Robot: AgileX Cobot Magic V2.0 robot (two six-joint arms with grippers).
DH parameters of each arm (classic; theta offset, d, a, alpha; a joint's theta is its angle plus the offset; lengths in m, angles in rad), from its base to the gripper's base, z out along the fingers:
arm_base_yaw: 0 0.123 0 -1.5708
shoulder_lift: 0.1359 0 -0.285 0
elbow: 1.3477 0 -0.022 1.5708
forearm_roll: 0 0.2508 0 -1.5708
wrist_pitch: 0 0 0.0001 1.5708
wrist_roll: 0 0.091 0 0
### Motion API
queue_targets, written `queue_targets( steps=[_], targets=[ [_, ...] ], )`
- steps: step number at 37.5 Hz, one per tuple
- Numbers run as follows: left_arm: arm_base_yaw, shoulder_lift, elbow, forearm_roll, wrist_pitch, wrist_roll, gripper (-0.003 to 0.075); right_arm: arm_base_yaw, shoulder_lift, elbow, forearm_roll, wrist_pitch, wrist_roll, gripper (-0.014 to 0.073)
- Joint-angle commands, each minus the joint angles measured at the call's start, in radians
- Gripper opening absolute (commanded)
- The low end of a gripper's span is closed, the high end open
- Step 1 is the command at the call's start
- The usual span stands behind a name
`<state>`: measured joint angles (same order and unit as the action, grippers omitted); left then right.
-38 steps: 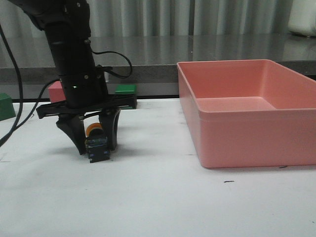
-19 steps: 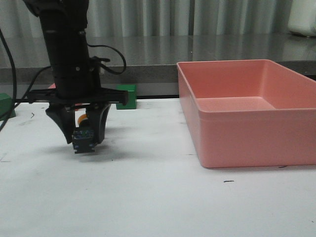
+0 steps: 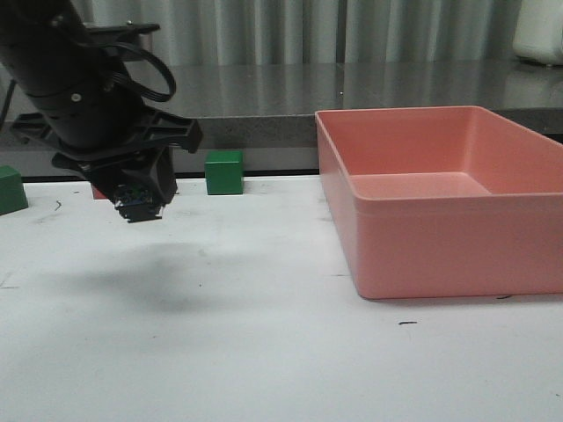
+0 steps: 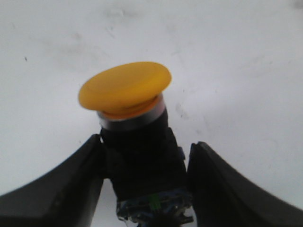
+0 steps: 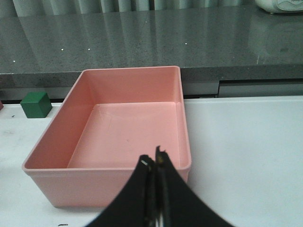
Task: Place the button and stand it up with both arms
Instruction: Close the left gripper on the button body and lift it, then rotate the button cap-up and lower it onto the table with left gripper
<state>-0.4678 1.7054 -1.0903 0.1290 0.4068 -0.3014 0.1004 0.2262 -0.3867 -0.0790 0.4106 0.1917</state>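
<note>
The button sits clamped in my left tool, one dark finger pressed against each side of its black base, the yellow mushroom cap and pale collar pointing up and back, away from the white desk. In the front view the button shows only as a dark block with a bluish end poking from under my left tool, held in the air above the desk with a soft shadow beneath it; the cap is hidden there behind the tool.

Taking the pink bin as my landmark, the held button is well off to its left. The bin's interior shows nothing but its own bare floor in the right wrist view. A green cube stands on the desk between the button and the bin, toward the back edge. Another green cube lies farther left of the bin, cut off by the frame edge. A reddish scrap behind my left tool is too covered to identify.

My right tool hangs near the bin's closer wall, fingers pressed together with nothing between them.
</note>
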Motion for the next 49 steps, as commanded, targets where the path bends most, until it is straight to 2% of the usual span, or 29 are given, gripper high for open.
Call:
queue_targets(
  steps=[1,9,14,30,45,49],
  targets=[
    [-0.004,-0.115,0.098,0.067,-0.277,-0.011,0.0207,-0.007,0.008,-0.024,-0.013,-0.079,-0.013,-0.0069],
    [-0.004,-0.137,0.294,0.191,-0.699,0.004,0.0208,-0.007,0.008,-0.024,-0.013,-0.077,-0.013,-0.0069],
    [0.009,-0.124,0.372,0.193,-0.897,0.074,0.0208,-0.007,0.008,-0.024,-0.013,-0.077,-0.013,-0.0069],
    [0.142,0.019,0.46,0.176,-1.217,0.132,0.0211,-0.007,0.008,-0.024,-0.013,-0.076,-0.013,-0.0069],
    [0.156,0.198,0.579,0.113,-1.637,0.187,0.0211,-0.007,0.008,-0.024,-0.013,-0.076,-0.013,-0.0069],
    [0.156,0.226,0.607,0.079,-1.672,0.301,0.0211,-0.007,0.008,-0.024,-0.013,-0.076,-0.013,-0.0069]
  ],
)
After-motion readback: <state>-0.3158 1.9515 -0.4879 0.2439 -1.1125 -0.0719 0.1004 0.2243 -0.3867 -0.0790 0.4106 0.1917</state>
